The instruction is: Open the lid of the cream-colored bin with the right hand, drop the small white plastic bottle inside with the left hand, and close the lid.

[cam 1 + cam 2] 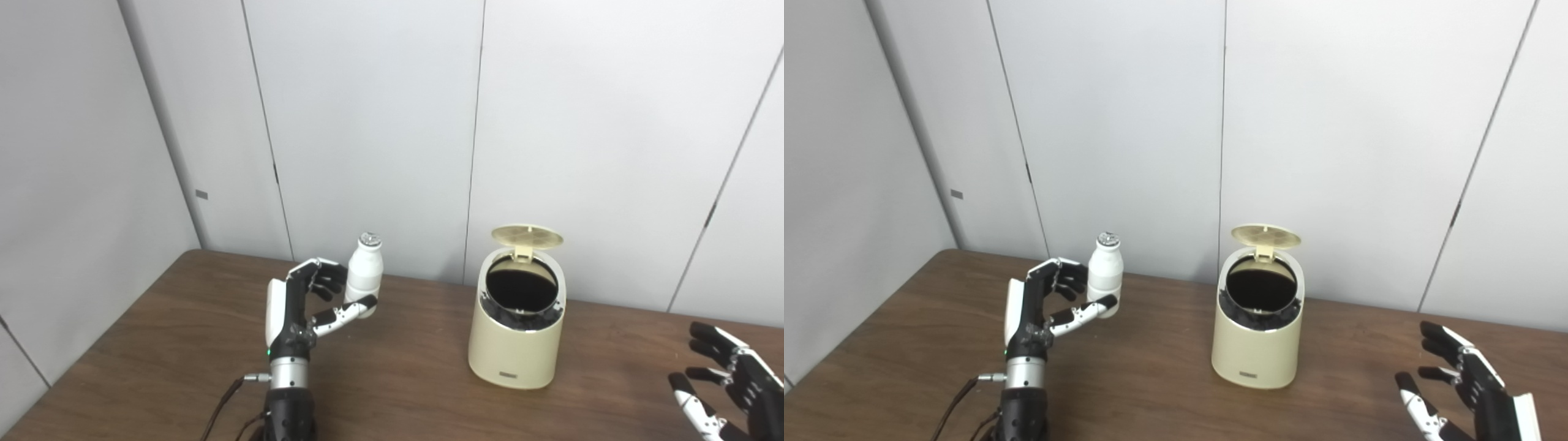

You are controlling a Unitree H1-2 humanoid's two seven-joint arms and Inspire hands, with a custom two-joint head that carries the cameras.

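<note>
The cream-colored bin [516, 343] stands on the brown table [398, 380], right of centre. Its round lid [527, 237] is flipped up at the back, and the dark liner inside shows. A small white plastic bottle [365, 274] with a silver cap is held upright to the left of the bin. My left hand [309, 303] is curled round it, fingers behind and thumb across its lower front. The bottle is lifted off the table. My right hand [729, 383] hovers open at the lower right, well clear of the bin.
Grey wall panels [367, 122] rise directly behind the table's far edge and along its left side. A cable [223, 398] trails from my left wrist at the bottom. Bare tabletop lies between the bottle and the bin.
</note>
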